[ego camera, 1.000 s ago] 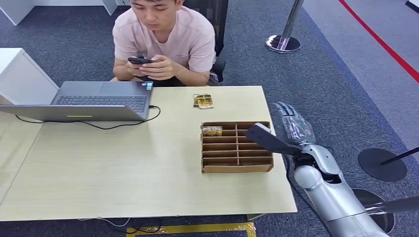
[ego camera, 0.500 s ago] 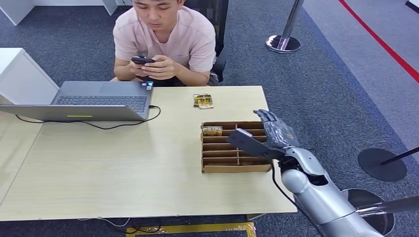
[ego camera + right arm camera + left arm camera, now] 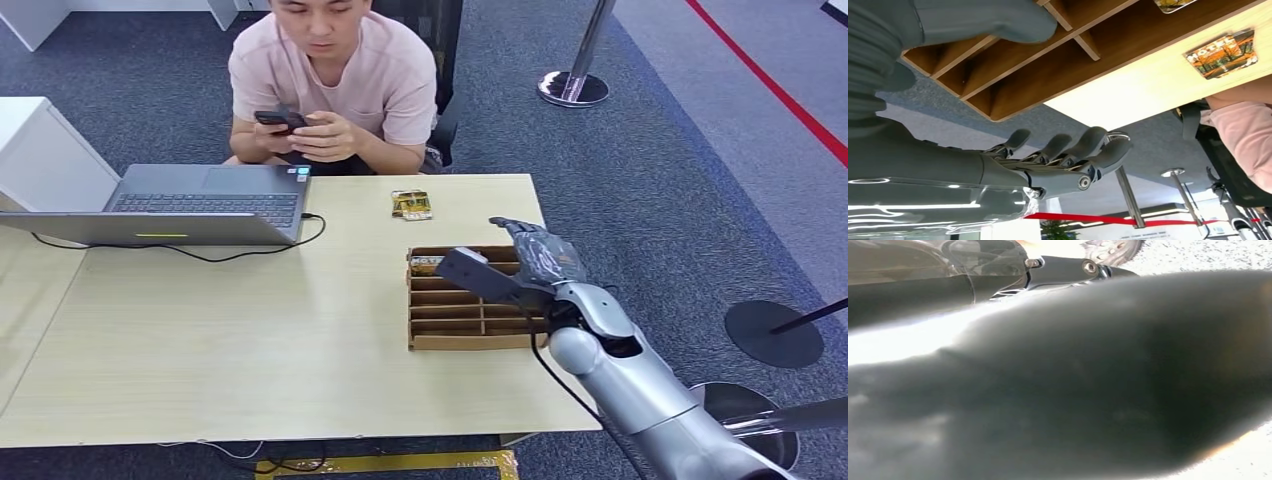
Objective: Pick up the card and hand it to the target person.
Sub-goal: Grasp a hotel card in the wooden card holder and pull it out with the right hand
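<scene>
Card in tray: one card (image 3: 429, 265) lies in the far-left compartment of the cardboard divider tray (image 3: 478, 342); we note a gold and orange print on its face, with lettering that begins "MOTE" in the head view.
Card on table: a second card (image 3: 411, 205) lies flat on the bare table (image 3: 250, 340), just beyond the tray's far edge and in front of the seated person (image 3: 330, 80). In the right wrist view this card (image 3: 1222, 54) shows an autumn-coloured picture and the word "MOTEL".
Change, right hand: over the last second the right hand (image 3: 520, 265) has moved from beside the table's right edge inward, and it now hovers over the tray's right half. Half a second ago it stood further right and nearer the robot.
Change, person: the phone (image 3: 281, 119) in the person's hands has shifted slightly; the person otherwise sits as before.
Change, cards and tray: we record no movement of either card or of the tray.
Right hand state: the fingers (image 3: 1068, 150) are extended and apart, the thumb (image 3: 983, 20) is spread wide above the tray's compartments, and the hand holds nothing and touches neither card.
Left hand: the left wrist view is blurred by a dark surface close to the lens; we cannot tell the hand's state.
Other items: an open laptop (image 3: 190, 203) sits at the table's far left, its cable (image 3: 200, 252) trailing across the top.
</scene>
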`<state>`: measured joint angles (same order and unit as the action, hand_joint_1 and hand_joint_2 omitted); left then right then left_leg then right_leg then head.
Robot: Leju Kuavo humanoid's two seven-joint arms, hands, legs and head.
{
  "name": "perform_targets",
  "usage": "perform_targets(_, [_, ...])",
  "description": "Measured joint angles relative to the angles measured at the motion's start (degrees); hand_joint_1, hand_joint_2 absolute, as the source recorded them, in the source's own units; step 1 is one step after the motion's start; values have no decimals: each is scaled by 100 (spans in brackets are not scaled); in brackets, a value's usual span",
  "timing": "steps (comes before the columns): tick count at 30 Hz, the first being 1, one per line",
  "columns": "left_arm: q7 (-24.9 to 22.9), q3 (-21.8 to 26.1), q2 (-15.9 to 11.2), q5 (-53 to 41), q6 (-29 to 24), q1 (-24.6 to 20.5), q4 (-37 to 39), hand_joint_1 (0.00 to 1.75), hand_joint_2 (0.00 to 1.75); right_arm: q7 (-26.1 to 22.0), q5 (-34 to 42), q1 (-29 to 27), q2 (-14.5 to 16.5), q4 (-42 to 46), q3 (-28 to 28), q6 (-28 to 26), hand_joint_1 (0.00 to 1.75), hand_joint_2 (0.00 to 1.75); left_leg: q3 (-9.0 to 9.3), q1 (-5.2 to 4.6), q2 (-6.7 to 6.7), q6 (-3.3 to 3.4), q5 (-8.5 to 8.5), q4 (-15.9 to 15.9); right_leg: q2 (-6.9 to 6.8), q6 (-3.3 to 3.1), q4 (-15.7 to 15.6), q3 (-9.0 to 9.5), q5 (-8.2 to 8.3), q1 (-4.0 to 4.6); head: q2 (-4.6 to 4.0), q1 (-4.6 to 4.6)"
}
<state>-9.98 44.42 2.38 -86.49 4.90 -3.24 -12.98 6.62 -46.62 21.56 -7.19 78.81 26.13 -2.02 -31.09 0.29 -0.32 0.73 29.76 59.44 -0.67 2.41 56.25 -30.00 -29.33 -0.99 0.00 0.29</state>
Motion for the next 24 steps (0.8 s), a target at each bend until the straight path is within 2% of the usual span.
perform_targets(3, [-4,3,3,0,0,0,0,0,0,-1,1,32,0,-43,42,-2,92,175,0,0,0,0,0,0,0,0,0,0,0,0,0,-1])
perform_targets(6, [-10,21,9,0,0,1,0,0,0,-16,9,71,0,-67,98,-4,89,175,1,0,0,0,0,0,0,0,0,0,0,0,0,0])
perform_targets(12, [-22,43,17,1,0,4,0,0,0,-63,62,141,17,-69,180,14,99,175,0,0,0,0,0,0,0,0,0,0,0,0,0,0])
perform_targets(24, [-73,97,40,9,0,6,0,0,0,-111,244,332,74,-69,436,102,96,175,0,0,0,0,0,0,0,0,0,0,0,0,0,-1])
